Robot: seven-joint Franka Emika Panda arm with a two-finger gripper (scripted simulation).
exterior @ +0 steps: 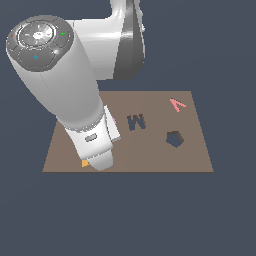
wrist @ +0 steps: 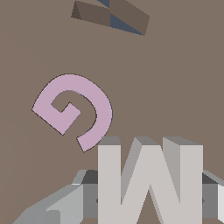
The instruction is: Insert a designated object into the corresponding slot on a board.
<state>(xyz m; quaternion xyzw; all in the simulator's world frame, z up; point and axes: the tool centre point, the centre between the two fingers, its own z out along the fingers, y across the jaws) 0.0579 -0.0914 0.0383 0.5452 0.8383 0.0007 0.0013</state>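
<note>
Pale M block (wrist: 149, 181) clamped in tool (wrist: 148, 199), grey fingers (wrist: 65, 203) pressed to both flanks, carried above brown board (exterior: 197, 155) near its corner at the exterior view's lower left. Dark M slot (exterior: 136, 121) open and unfilled near the board's centre, well apart from the block.

Risk ahead, by judgement: block reaching the recess slightly rotated, legs catching on the rim and jamming instead of dropping flush. Cause: tight letter-shaped fit, leaving little tolerance for twist or offset. Second risk: block slipping or tilting in the grip under contact, since only narrow flanks held. Third: low transit scraping lilac G (wrist: 74, 109), seated just beside the block in the wrist view.

Elsewhere on the board: dark pentagon recess (exterior: 174, 139) toward the edge at the exterior view's right, a wrong target close to the M slot; pink-red letter piece (exterior: 177, 104) near the far corner; orange sliver (exterior: 85, 163) peeking from under the arm at the near edge. Bulky arm body (exterior: 55, 85) masking the block entirely in the exterior view, so clearance over the board unclear there.
</note>
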